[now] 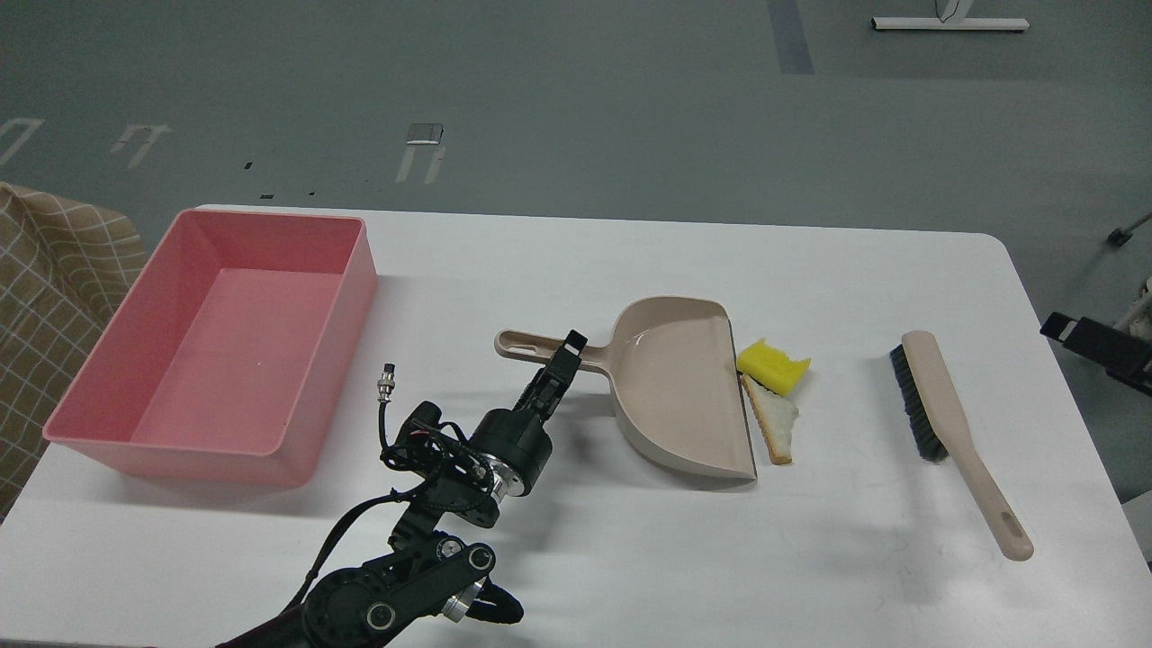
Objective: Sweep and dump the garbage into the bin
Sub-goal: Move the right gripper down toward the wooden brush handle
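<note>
The yellow spongy chunk [770,365] and the white bread slice [779,423] lie on the white table, touching the open mouth of the beige dustpan [684,387]. My left gripper [568,349] is on the dustpan's handle [522,343], its jaws closed around it. The pink bin [355,279] stands at the table's left and holds nothing. A black part at the right edge looks like my right gripper [1064,330]. It hangs beyond the table edge, and its fingers cannot be told apart.
A beige hand brush [945,409] with dark bristles lies on the table [576,261], right of the garbage, handle toward me. A checked cloth [45,297] hangs left of the bin. Grey floor lies beyond the table.
</note>
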Controlling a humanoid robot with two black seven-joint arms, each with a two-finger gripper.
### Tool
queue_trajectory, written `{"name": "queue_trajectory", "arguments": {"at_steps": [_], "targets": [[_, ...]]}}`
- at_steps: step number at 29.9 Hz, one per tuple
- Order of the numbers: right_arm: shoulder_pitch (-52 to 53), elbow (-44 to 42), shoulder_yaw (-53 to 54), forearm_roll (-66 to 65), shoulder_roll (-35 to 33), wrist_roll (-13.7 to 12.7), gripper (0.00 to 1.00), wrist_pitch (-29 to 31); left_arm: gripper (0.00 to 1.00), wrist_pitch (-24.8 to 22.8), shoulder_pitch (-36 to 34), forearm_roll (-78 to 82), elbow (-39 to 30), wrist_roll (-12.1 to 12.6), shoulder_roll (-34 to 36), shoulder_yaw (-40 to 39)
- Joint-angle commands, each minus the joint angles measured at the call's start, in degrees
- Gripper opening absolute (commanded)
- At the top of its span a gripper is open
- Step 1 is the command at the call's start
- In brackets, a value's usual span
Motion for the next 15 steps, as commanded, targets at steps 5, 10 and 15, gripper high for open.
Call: {"name": "queue_trajectory", "arguments": {"at_steps": [5,10,15], "targets": [[0.77,-0.02,-8.82,-10.28,0.37,0.07,0.99,0.01,0.37,0.0,-0.02,-0.09,0.0,0.02,-0.14,0.0],[2.44,-0.02,-12.69,-12.13,1.25,-0.02,0.98,0.01,0.37,0.0,-0.02,-0.09,0.0,0.02,0.21,0.0],[2.35,-0.02,-14.36,-13.53,1.25,-0.02,0.97,0.01,0.37,0.0,0.07,-0.18,0.09,-0.07,0.39,0.0]]}}
